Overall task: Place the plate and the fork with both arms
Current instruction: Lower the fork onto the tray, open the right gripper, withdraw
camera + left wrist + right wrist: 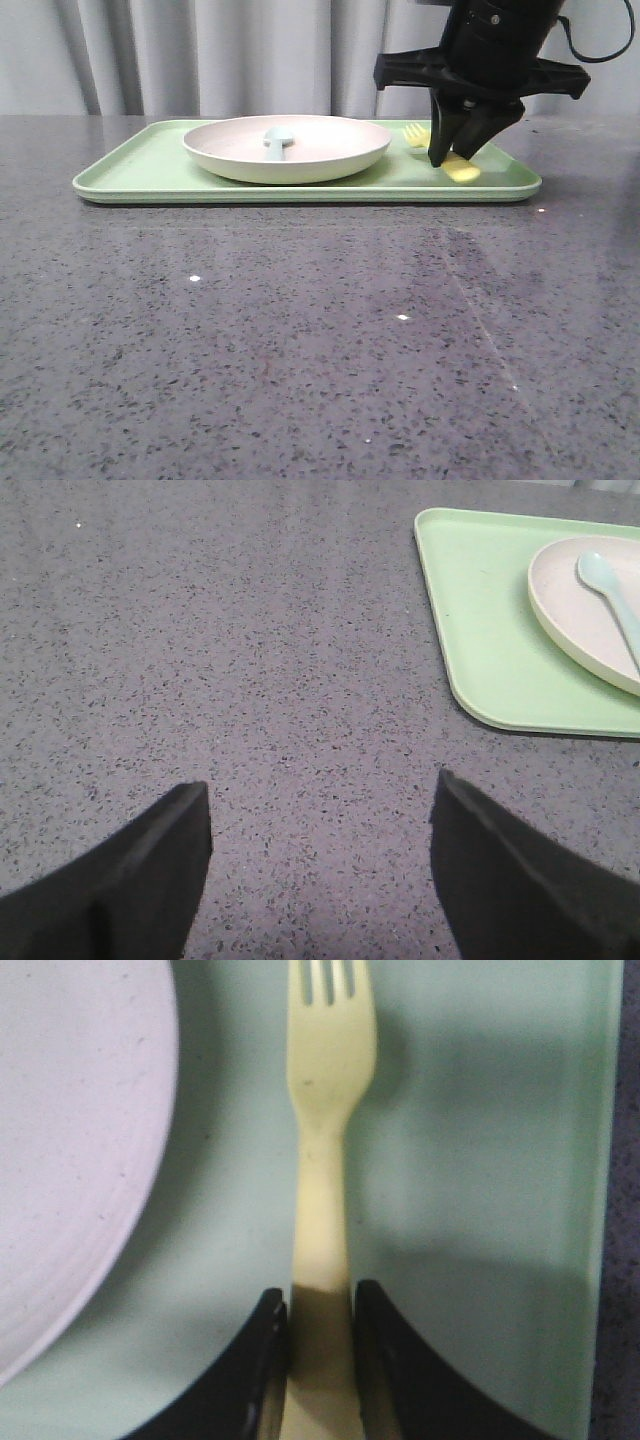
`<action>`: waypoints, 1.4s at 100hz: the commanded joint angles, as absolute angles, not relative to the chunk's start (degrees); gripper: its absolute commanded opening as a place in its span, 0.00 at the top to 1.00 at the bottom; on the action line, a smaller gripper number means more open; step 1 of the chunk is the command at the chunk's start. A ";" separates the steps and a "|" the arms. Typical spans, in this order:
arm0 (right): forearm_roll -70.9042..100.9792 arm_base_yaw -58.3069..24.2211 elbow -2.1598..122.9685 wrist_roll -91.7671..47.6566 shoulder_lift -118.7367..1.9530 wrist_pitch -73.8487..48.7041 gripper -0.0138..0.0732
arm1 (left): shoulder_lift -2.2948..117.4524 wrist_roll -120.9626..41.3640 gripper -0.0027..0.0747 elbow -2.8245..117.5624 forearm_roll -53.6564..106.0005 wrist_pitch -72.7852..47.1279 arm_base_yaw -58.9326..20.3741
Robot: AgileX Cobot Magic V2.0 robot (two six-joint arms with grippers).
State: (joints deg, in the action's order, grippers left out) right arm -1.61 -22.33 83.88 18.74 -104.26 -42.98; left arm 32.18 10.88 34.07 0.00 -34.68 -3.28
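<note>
Front view shows the fork (440, 152) lying on the right end of the light-green tray (140, 172), just beside the plate (300, 160), its tines pointing toward the curtain (200, 55) at the back. Seen from the right wrist, the fork's (325, 1160) flat handle runs between the two black fingers (250, 1360) of the right hand (320, 1360), which press against it on both sides, so this hand is clenched on the handle while the fork lies flat on the tray's (480, 1210) surface. The plate (70, 1140) sits close by the fork, a narrow strip of tray between them. A pale blue-green spoon (277, 140) rests inside the plate. The tray stands on the speckled grey table (300, 350). From the left wrist, the left hand (320, 870) hangs over bare table (250, 660) with its fingers (130, 880) spread wide apart and released, near the tray's (480, 630) corner, where the plate (570, 600) and spoon (605, 580) show.
</note>
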 commanded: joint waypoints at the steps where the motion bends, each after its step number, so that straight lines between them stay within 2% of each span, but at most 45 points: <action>1: -2.72 -21.97 85.10 18.05 -101.33 -40.11 0.71 | 32.20 11.29 0.37 35.67 0.39 -30.11 -3.04; 86: -2.24 -21.97 85.10 18.05 -103.37 -38.88 0.71 | 32.20 11.29 0.37 35.67 0.39 -30.11 -3.04; 96: -2.12 -21.97 85.10 18.10 -103.37 -38.93 0.64 | 32.20 11.29 0.37 35.67 0.39 -30.11 -3.04; 115: -2.12 -21.97 85.10 18.10 -103.37 -38.93 0.39 | 32.20 11.29 0.37 35.67 0.39 -30.11 -3.04; 122: -2.12 -21.97 85.10 18.10 -103.37 -38.80 0.36 | 32.20 11.29 0.37 35.67 0.39 -30.11 -3.04; 140: -2.17 -21.97 85.10 18.10 -101.52 -38.09 0.36 | 32.20 11.29 0.37 35.67 0.39 -30.11 -3.04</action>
State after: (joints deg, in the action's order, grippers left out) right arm -1.61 -22.33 83.79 18.64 -105.89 -40.99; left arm 32.18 10.88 34.07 0.00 -34.37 -3.28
